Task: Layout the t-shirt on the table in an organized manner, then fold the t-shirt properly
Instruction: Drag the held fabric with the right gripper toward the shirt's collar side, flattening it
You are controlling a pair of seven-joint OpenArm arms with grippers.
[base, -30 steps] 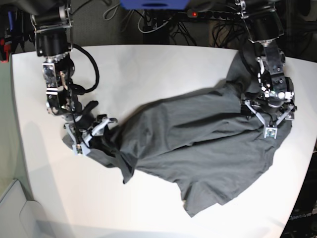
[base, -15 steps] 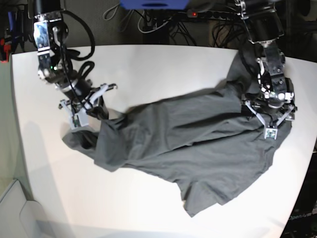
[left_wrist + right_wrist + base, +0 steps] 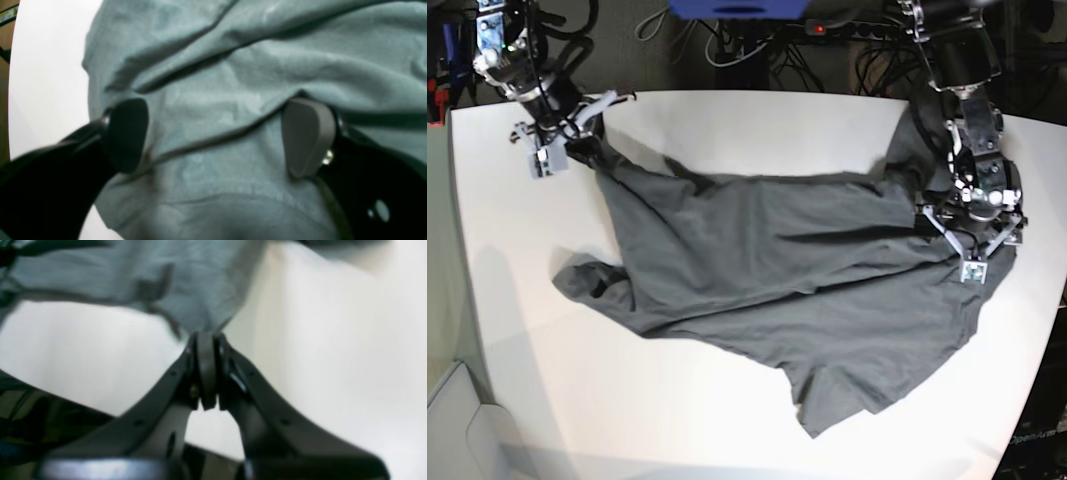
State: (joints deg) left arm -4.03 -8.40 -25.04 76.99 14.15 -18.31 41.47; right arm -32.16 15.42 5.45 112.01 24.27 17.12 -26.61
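Observation:
The dark grey t-shirt [image 3: 807, 290] lies wrinkled across the white table [image 3: 727, 130], stretched from the back left to the right side. My right gripper [image 3: 567, 135] is at the back left corner, shut on a pinch of the shirt's edge. The right wrist view shows that gripper [image 3: 206, 350] with its jaws pressed together on the t-shirt [image 3: 166, 273], which hangs taut above the table [image 3: 333, 356]. On the right side, my left gripper [image 3: 972, 240] stands open on the cloth. In the left wrist view its fingers [image 3: 126, 133] rest wide apart on the t-shirt [image 3: 233, 66].
Cables and a power strip [image 3: 827, 30] run behind the table's back edge, beside a blue object [image 3: 737, 8]. The table's curved left edge [image 3: 462, 250] is near my right arm. A pale bin corner [image 3: 447, 420] sits at the lower left.
My right gripper shut on the shirt's edge and pulled it from the front left toward the back left corner, stretching the cloth out. My left gripper stayed in place, open.

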